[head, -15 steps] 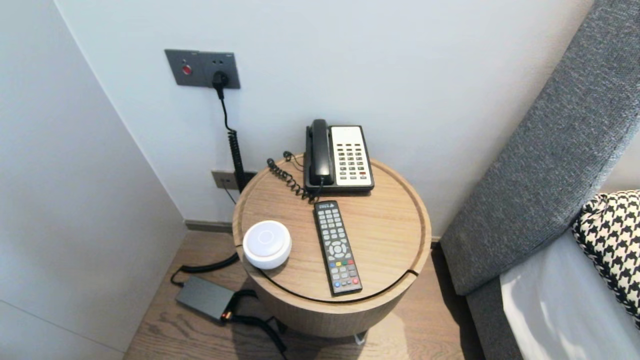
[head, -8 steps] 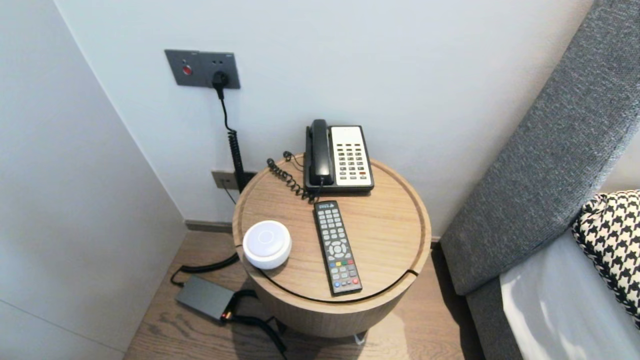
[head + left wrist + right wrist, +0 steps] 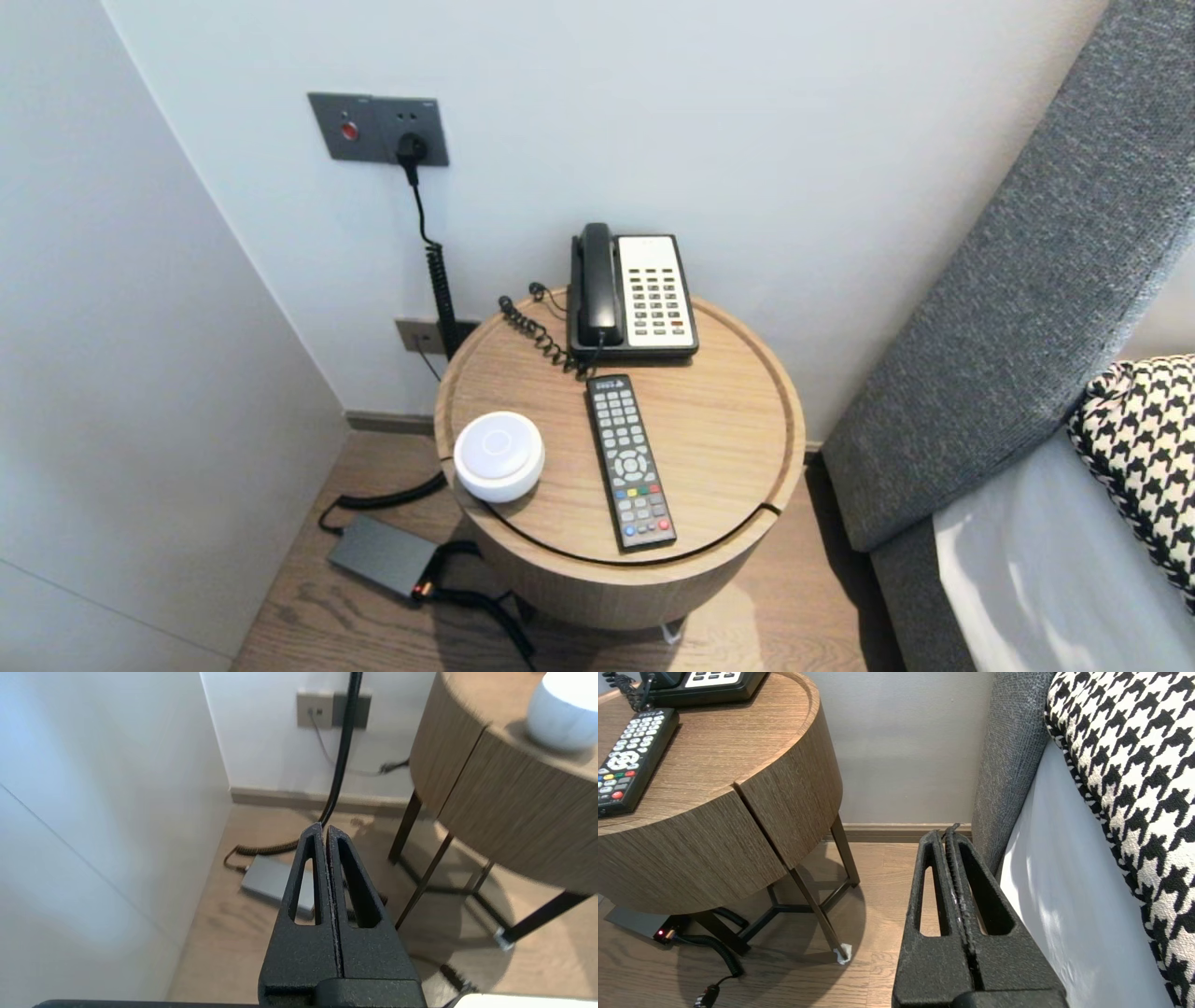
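Left gripper and right gripper low either side of the round table, jaws pressed together, nothing held.
Left one hangs above the floor short of the grey power adapter, apart from it, well away from the wall corner. Right one sits in front of the gap between table and bed, well short of the grey headboard. Remote, phone and white puck lie on the tabletop, well apart from both grippers.

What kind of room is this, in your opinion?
Most likely a hotel bedroom. A round wooden bedside table carries a corded desk telephone and a TV remote, and beside it stands a bed with a grey padded headboard and a houndstooth pillow.
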Robot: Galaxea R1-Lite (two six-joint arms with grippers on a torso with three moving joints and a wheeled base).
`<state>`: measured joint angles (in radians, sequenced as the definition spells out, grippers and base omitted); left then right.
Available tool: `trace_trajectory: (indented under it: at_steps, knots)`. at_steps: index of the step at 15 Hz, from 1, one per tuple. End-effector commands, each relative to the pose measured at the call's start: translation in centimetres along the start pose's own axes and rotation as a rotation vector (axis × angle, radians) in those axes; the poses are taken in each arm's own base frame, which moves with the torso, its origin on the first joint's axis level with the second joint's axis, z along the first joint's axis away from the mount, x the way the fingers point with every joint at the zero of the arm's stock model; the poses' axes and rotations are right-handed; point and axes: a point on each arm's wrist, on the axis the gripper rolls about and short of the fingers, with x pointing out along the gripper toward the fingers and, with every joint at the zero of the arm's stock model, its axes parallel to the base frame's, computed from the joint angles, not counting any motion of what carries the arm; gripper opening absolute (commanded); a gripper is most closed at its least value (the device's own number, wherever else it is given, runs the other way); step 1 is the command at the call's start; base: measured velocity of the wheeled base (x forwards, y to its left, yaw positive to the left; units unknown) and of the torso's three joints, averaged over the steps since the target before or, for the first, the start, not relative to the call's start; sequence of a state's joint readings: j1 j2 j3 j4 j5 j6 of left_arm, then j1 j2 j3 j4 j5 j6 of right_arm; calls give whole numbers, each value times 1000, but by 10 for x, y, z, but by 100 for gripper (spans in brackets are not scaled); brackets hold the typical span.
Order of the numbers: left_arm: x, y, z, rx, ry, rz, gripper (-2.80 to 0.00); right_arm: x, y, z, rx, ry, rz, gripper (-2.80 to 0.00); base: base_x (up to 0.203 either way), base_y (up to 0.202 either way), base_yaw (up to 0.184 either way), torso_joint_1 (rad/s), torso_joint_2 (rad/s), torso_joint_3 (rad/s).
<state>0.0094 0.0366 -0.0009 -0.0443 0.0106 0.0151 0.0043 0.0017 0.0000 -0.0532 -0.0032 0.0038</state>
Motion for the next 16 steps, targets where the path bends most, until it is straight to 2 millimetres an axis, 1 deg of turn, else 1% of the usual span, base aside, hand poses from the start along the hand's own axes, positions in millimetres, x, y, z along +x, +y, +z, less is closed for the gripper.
trace_trajectory:
  at_steps: [1, 16]
  knots:
    - [-3, 0, -4, -8, -32, -3, -280, 2, 0, -7, 1, 25, 0, -280, 0, 0, 0, 0, 0, 0]
    - [-2, 0, -4, -6, -25, -4, -280, 2, 0, -7, 0, 25, 0, -280, 0, 0, 0, 0, 0, 0]
